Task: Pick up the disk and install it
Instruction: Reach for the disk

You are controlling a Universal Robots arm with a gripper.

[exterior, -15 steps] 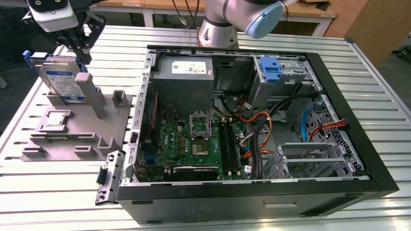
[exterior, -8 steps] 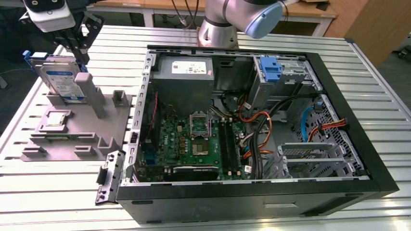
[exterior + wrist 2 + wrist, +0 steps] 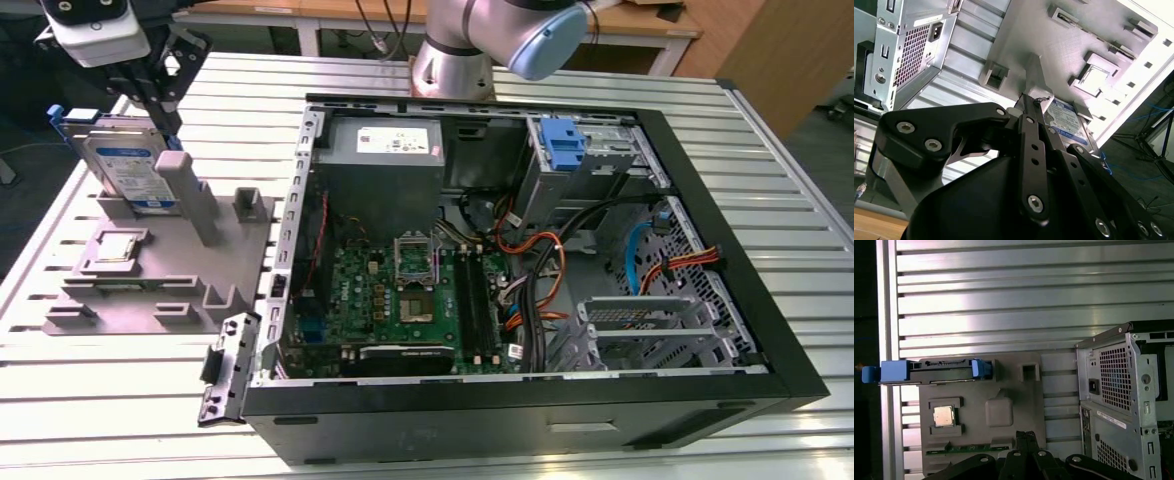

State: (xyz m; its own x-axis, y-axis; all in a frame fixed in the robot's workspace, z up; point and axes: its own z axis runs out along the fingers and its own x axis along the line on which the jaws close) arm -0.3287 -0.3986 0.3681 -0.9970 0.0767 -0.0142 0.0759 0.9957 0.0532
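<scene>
Hand [image 3: 158, 105] has its fingers pinched together on nothing, close over the top edge of the disk [image 3: 123, 165]; can't tell if they touch. In the exterior view the disk stands on edge in the grey fixture [image 3: 147, 270] on the surface [image 3: 107, 400], at 10 o'clock from the open case [image 3: 534, 395]. A chip [image 3: 118, 247] sits at 6 o'clock from the disk.

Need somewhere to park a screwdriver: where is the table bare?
Bare table slats: the exterior view's lower left, bordered by the grey fixture and the computer case; also its right, beyond the case. Crowded: the fixture around the disk.
</scene>
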